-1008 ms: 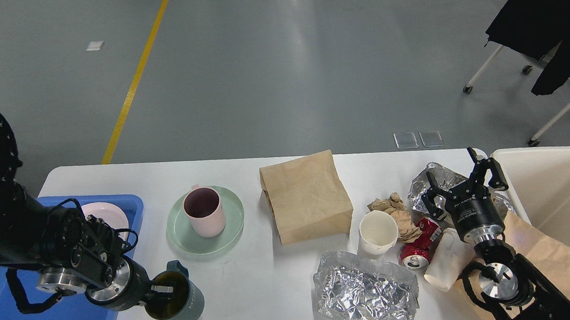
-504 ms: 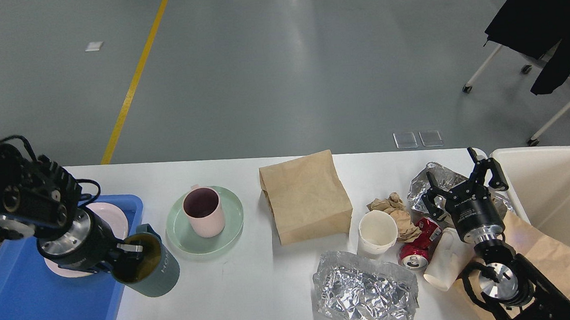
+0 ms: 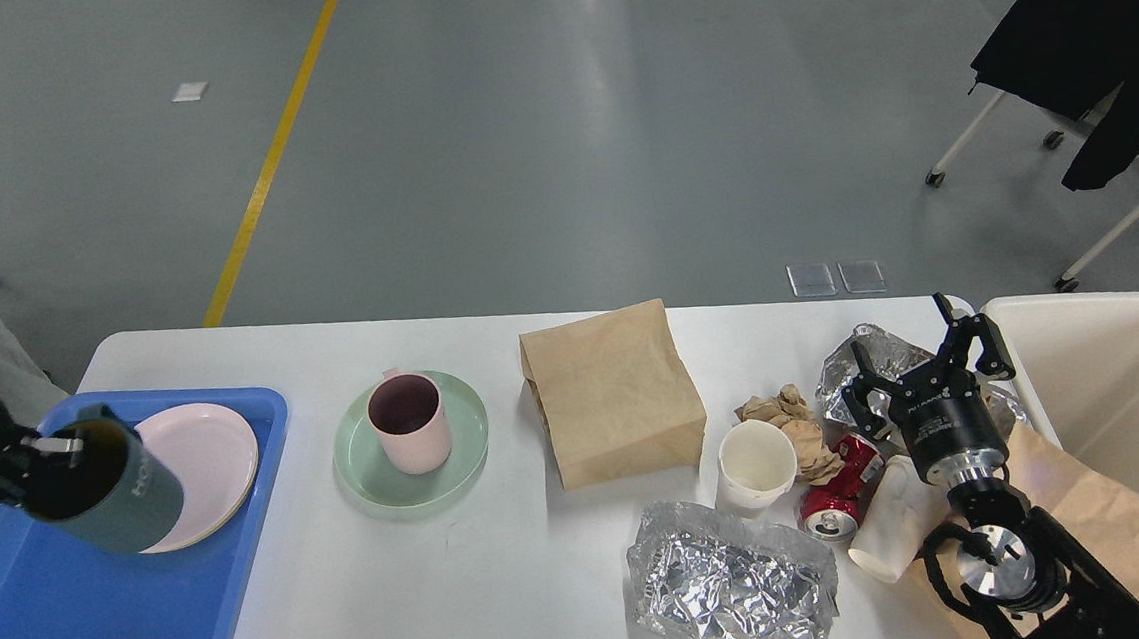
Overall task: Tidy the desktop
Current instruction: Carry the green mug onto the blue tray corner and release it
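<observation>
The white desk (image 3: 468, 587) is seen spanning the width of the view, its far edge toward the grey floor; a cream-white bin (image 3: 1127, 401) is placed off its right end, and a blue tray (image 3: 100, 633) is set on its left end. A brown paper bag (image 3: 610, 392) is laid near the middle; a crumpled foil sheet (image 3: 733, 584) is found toward the near edge. A pale pink plate (image 3: 203, 455) is seen in the tray; a green plate (image 3: 409, 461) carrying a pink mug (image 3: 408, 421) is set beside the tray. A dark teal cup (image 3: 105, 482) is held tilted above the tray, clamped by the left end effector (image 3: 52, 448). The right end effector (image 3: 923, 360) is held with fingers apart above a red can (image 3: 838, 496), a white paper cup (image 3: 755, 462) and crumpled brown paper (image 3: 798, 429).
</observation>
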`<state>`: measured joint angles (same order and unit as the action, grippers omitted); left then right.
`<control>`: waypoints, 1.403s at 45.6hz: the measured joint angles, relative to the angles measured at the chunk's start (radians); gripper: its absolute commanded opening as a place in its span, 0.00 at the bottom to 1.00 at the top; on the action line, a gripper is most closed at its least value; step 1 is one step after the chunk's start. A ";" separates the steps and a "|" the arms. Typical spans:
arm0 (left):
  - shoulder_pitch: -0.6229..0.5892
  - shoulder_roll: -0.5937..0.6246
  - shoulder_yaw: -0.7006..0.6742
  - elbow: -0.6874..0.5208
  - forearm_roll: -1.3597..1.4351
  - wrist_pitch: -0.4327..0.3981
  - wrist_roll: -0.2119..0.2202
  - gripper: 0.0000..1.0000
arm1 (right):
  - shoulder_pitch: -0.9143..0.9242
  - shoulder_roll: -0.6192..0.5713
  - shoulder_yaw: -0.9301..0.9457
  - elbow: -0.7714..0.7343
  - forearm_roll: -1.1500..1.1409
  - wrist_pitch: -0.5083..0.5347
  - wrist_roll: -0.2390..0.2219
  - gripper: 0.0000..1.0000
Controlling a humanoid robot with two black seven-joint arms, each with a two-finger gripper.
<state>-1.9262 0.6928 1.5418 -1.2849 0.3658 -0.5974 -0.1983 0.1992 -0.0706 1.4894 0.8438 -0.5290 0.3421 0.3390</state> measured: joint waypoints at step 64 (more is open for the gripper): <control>0.933 0.037 -0.594 0.868 0.119 -0.080 -0.039 0.80 | 0.000 0.000 0.000 -0.002 0.000 0.000 0.000 1.00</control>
<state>-0.9933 0.7300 0.9481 -0.4170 0.4843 -0.6776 -0.2371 0.1996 -0.0706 1.4895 0.8421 -0.5292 0.3421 0.3390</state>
